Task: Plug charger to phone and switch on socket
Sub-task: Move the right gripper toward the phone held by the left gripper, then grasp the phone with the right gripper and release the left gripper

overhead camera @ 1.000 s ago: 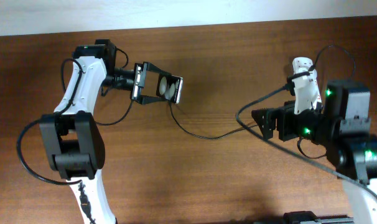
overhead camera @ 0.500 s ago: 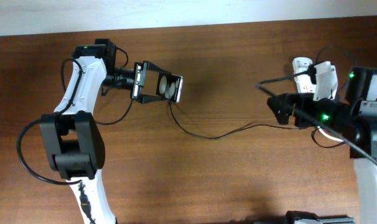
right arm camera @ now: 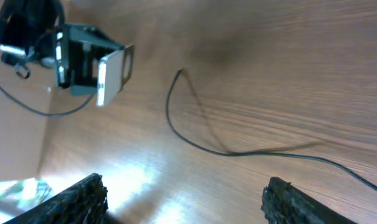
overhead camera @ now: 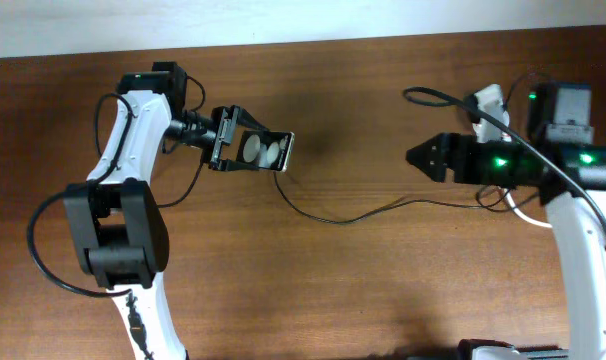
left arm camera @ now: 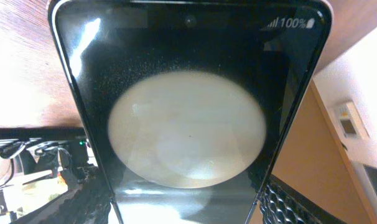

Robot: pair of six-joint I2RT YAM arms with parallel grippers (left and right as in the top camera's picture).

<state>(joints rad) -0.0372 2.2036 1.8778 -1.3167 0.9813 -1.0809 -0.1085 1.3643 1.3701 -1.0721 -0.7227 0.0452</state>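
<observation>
My left gripper (overhead camera: 270, 151) is shut on the black phone (overhead camera: 259, 150) and holds it above the table at the upper left, its two white round spots facing up. In the left wrist view the phone (left arm camera: 188, 74) fills the frame between my fingers (left arm camera: 282, 202), with "100%" at its far end. The thin black charger cable (overhead camera: 333, 219) lies on the table, its plug tip (overhead camera: 282, 174) just below the phone and loose. The right wrist view shows the tip (right arm camera: 181, 71) apart from the phone (right arm camera: 114, 71). My right gripper (overhead camera: 419, 157) is open, empty and points left. The white socket (overhead camera: 487, 103) is mostly hidden behind the right arm.
The brown wooden table (overhead camera: 363, 290) ends at a pale wall along the back. The robots' own black cables loop beside the left arm (overhead camera: 133, 130) and over the right arm (overhead camera: 553, 165). A bit of thick white cord (overhead camera: 529, 213) shows under the right arm.
My right arm has turned slightly, and the open gripper still points left over the table. My left gripper has tilted the phone slightly. The cable's right part has shifted.
</observation>
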